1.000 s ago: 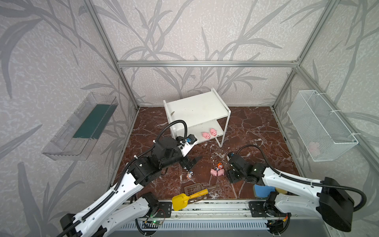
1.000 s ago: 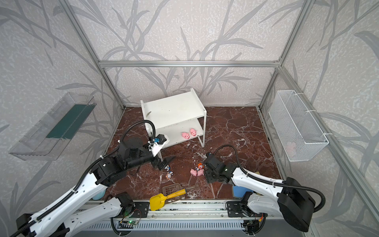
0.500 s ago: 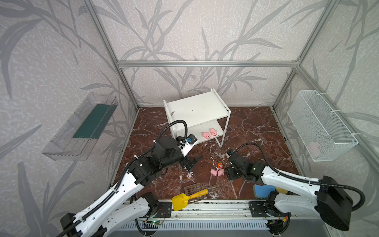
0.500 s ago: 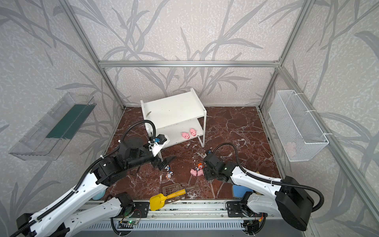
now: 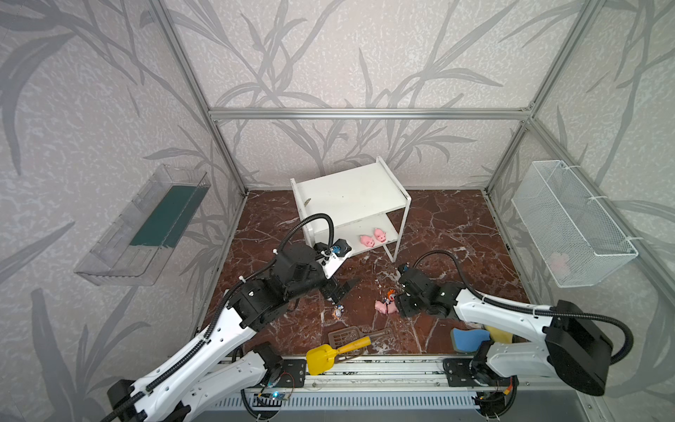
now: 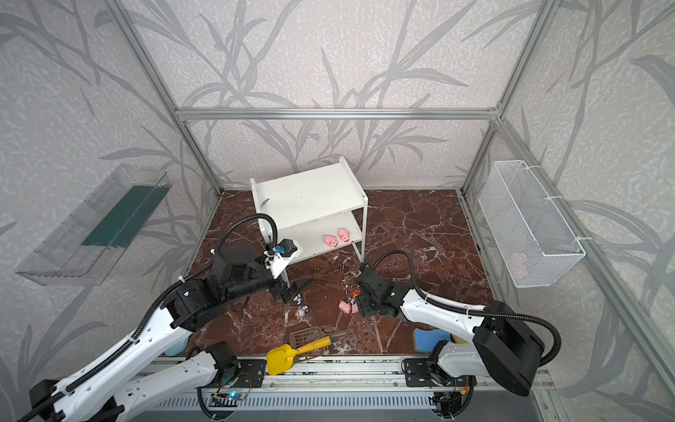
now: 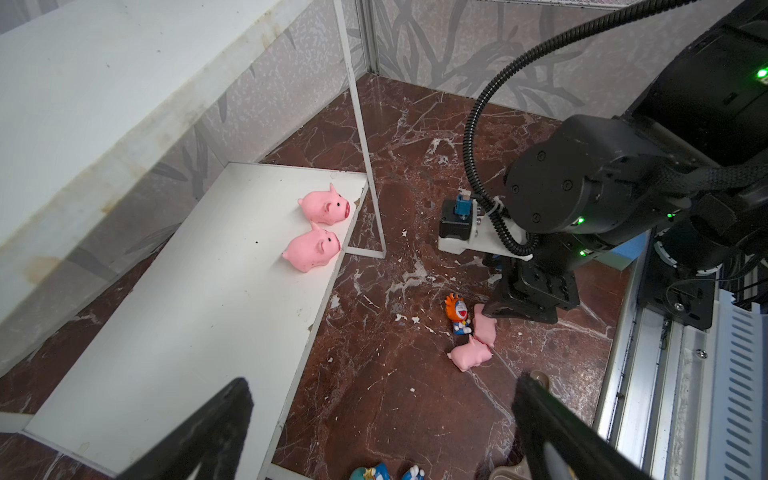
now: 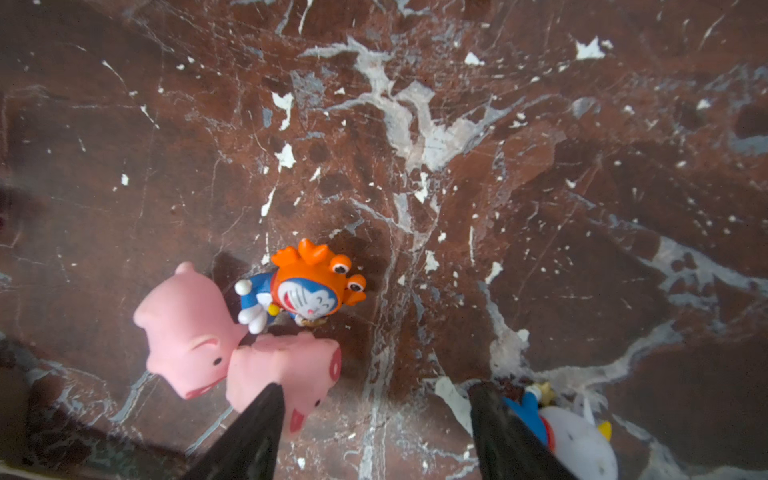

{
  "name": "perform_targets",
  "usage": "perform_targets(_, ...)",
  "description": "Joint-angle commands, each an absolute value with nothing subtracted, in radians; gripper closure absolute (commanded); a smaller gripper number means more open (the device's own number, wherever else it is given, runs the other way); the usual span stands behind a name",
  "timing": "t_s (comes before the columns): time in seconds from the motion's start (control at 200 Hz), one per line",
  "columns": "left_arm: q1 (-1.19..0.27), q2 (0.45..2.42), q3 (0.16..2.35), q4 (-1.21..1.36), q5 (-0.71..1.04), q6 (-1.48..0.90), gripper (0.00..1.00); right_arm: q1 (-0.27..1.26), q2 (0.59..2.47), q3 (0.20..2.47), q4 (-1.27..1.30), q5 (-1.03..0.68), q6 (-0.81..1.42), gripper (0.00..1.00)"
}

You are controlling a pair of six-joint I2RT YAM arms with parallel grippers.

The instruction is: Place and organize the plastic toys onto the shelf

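while the left gripper (image 7: 382,380) hangs wide open and empty near the shelf (image 5: 350,193), right gripper (image 8: 376,390) half spread over bare floor, one finger (image 8: 257,432) over a floor pig (image 8: 291,361), contact unclear; two pigs (image 5: 367,241) on lower board.

Left gripper (image 7: 374,434) wide open; ahead of it, two pink plastic pigs (image 7: 312,251) on the white shelf board (image 7: 187,316), two more pigs (image 7: 469,355) plus an orange-hooded figurine (image 7: 457,311) beyond.

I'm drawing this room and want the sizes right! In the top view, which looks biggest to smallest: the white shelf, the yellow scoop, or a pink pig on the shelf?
1. white shelf
2. yellow scoop, though it lies nearer the camera, which may enlarge it
3. pink pig, clearly the smallest
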State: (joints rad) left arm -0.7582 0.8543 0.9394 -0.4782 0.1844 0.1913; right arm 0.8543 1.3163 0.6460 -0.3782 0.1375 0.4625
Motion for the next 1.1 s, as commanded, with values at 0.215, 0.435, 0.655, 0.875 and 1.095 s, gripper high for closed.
perform_targets(0.215,-0.757,0.860,0.940,-0.476,0.199,0.215,0.01,0.937,1.365,0.695,-0.600,0.238,0.529,0.28)
perform_targets(0.435,-0.757,0.865,0.942,-0.474,0.204,0.213,0.01,0.985,1.262,0.669,-0.714,0.279,0.591,0.28)
perform_targets(0.655,-0.756,0.861,0.944,-0.478,0.200,0.213,0.01,0.985,1.131,0.652,-0.651,0.311,0.575,0.27)
perform_targets(0.875,-0.756,0.849,0.940,-0.476,0.200,0.213,0.01,0.953,1.200,0.692,-0.532,0.265,0.526,0.26)
perform_targets(1.095,-0.756,0.847,0.940,-0.476,0.200,0.213,0.01,0.934,1.317,0.739,-0.464,0.233,0.491,0.26)
